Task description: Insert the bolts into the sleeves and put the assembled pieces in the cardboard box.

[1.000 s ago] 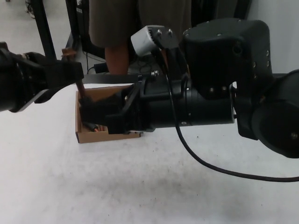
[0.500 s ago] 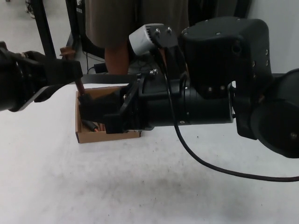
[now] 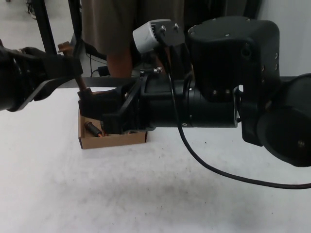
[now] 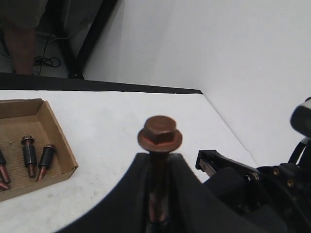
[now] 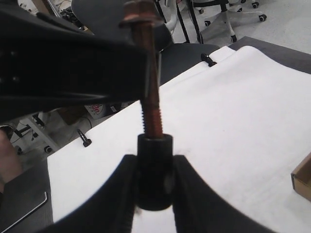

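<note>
Bolt-to-sleeve mating, held in the air near the cardboard box (image 4: 60, 141).

Your left gripper (image 4: 159, 167) is clenched on the shank of a copper bolt (image 4: 159, 135), head uppermost. Your right gripper (image 5: 154, 167) is clamped around a black sleeve (image 5: 154, 145) directly beneath it. The bolt's threaded end meets the sleeve's mouth; you cannot tell how far it has entered. In the high view the pair hangs at the far edge of the box. Finished pieces (image 4: 28, 155) lie on the box floor.

Hazards to watch:

(a) Jamming. If the shank leans off the sleeve's axis, the threads are likely to catch on the rim, and further pushing will probably twist the sleeve in your right fingers.

(b) Slippage. The sleeve looks smooth, so an axial push may drive it down through the grip rather than seat the bolt.

(c) Early release. If you open the left fingers before the shank is well inside, the bolt may tip out and fall onto the white bench (image 4: 121, 121), where it is likely to roll.

(d) Contact. The two grippers sit very close together, so a small sideways correction may knock them against each other.
</note>
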You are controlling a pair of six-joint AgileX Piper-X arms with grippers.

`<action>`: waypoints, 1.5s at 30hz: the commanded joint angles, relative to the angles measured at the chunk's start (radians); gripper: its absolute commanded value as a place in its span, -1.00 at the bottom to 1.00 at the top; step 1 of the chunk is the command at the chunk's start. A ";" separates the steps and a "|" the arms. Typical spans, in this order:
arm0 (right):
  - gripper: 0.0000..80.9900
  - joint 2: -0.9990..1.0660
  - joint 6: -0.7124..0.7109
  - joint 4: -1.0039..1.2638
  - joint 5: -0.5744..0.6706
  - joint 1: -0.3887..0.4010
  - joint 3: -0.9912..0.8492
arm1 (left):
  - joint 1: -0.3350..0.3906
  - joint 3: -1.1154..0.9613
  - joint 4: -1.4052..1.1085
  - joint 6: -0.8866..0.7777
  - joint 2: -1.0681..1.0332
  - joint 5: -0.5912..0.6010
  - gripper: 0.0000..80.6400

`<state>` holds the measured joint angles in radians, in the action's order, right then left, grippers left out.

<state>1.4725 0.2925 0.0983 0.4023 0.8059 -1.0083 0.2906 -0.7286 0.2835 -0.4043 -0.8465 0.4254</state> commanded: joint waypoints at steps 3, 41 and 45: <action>-1.00 -0.012 0.004 0.059 -0.046 -0.009 -0.018 | -0.001 0.000 0.027 0.006 0.008 0.003 -0.98; -1.00 -0.028 -0.061 0.131 0.060 -0.009 -0.018 | -0.001 0.000 -0.063 -0.009 0.008 0.153 0.48; -1.00 -0.028 -0.061 0.131 0.060 -0.009 -0.018 | -0.001 0.000 -0.063 -0.008 0.008 0.153 0.47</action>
<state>1.4635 0.2365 0.2085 0.4542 0.8005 -1.0108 0.2879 -0.7278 0.2303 -0.3998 -0.8380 0.5700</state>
